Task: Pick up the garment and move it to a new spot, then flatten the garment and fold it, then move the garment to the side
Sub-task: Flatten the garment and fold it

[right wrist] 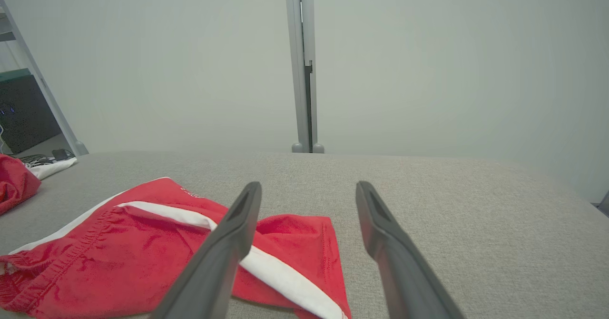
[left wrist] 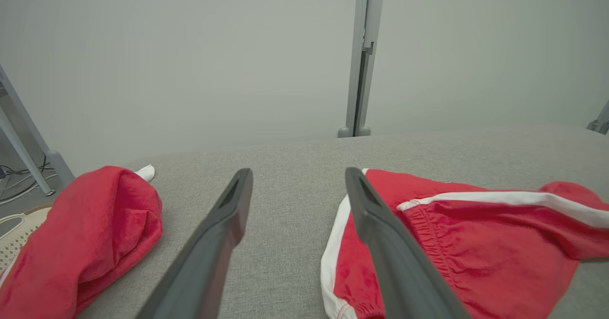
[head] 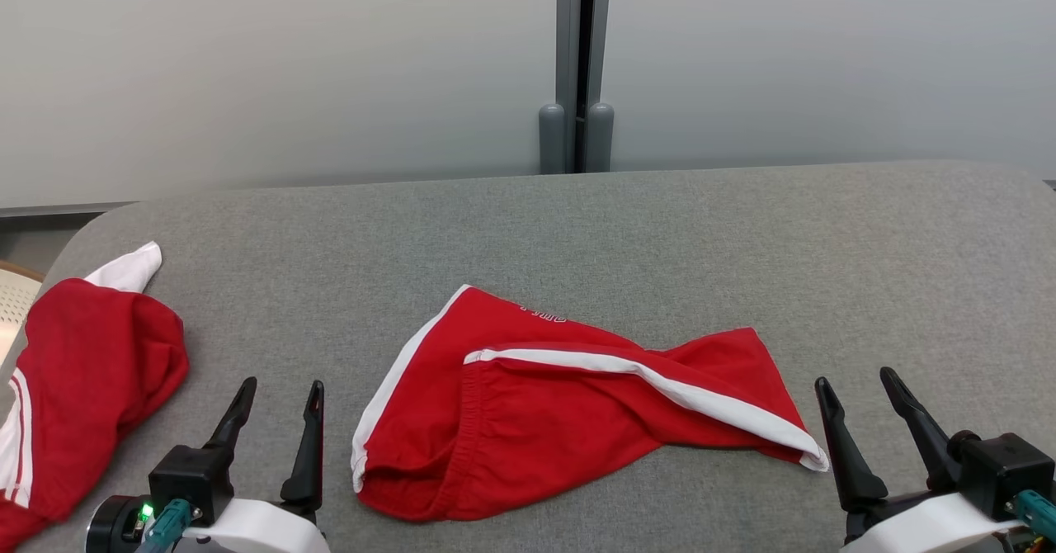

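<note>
Grippers sit nearest, low at the near edge of the head view. The left gripper (head: 281, 385), two long dark fingers on a black block with a small green light behind it, has its fingers spread apart with nothing between them, over bare cloth just left of the garment. The right gripper (head: 854, 378) stands at the lower right, fingers likewise parted and empty, just beside the garment's right tip and apart from it.

Between them, in the near middle of the grey woven fabric tabletop (head: 627, 223), lies the red pair of shorts with white side stripes (head: 561, 404). It is crumpled, not flat: the gathered waistband end bunches toward the left, and a white stripe runs diagonally to the right, where the cloth twists and narrows to a white-hemmed point. Small white lettering near its far edge is too small to read. In the left wrist view one finger overlaps the shorts' white-edged side; it does not touch them.

Farther left, well apart, a second red garment with white trim (head: 91, 363) is heaped at the table's left edge, a pale perforated object (head: 12, 301) just beyond it.

Past the table's rounded far edge stand pale grey wall panels (head: 247, 66), joined by a grey upright post (head: 577, 58).
</note>
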Robot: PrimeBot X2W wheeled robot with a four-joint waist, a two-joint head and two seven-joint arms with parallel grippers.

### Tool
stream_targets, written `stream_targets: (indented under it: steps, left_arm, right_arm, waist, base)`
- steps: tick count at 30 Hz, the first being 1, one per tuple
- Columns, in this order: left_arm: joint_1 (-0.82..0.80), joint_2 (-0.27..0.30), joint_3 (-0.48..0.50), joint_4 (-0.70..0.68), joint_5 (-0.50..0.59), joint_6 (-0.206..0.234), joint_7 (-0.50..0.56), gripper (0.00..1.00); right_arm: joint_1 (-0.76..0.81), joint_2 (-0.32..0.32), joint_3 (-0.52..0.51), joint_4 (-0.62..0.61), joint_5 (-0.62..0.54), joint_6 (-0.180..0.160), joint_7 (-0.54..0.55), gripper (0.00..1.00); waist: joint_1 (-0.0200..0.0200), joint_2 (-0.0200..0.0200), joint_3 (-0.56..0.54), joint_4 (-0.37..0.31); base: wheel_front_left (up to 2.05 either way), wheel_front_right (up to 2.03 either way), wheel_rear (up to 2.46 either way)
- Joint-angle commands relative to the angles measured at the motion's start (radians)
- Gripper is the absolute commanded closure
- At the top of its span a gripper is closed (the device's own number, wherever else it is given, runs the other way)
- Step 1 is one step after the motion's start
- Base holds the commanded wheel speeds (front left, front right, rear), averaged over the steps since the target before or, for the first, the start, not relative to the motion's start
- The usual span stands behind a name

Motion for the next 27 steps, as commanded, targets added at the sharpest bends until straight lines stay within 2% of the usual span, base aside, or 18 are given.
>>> stream_targets:
  steps: [1,20,24,27]
  left_arm:
    - [0.008,0.006,-0.003,-0.006,-0.001,0.007,0.005,0.00]
    - [0.003,0.006,-0.027,-0.026,-0.006,0.017,0.030,0.00]
    - [-0.036,-0.011,-0.059,-0.028,0.002,0.002,0.055,0.00]
    - [-0.099,-0.040,-0.107,-0.021,0.009,-0.029,0.094,0.00]
  right_arm:
    - [0.014,-0.004,-0.004,-0.019,0.004,0.000,0.012,0.00]
    - [0.029,0.009,-0.002,-0.047,-0.001,0.000,0.032,0.00]
    - [0.025,0.013,-0.007,-0.045,-0.002,0.000,0.032,0.00]
    - [0.013,0.014,-0.006,-0.045,-0.001,0.000,0.032,0.00]
  waist:
    - [0.0000,0.0000,-0.007,0.002]
    - [0.0000,0.0000,-0.010,0.017]
    - [0.0000,0.0000,-0.005,0.022]
    - [0.0000,0.0000,0.012,0.022]
  base:
    - [0.00,0.00,0.00]
    - [0.00,0.00,0.00]
    - [0.00,0.00,0.00]
    - [0.00,0.00,0.00]
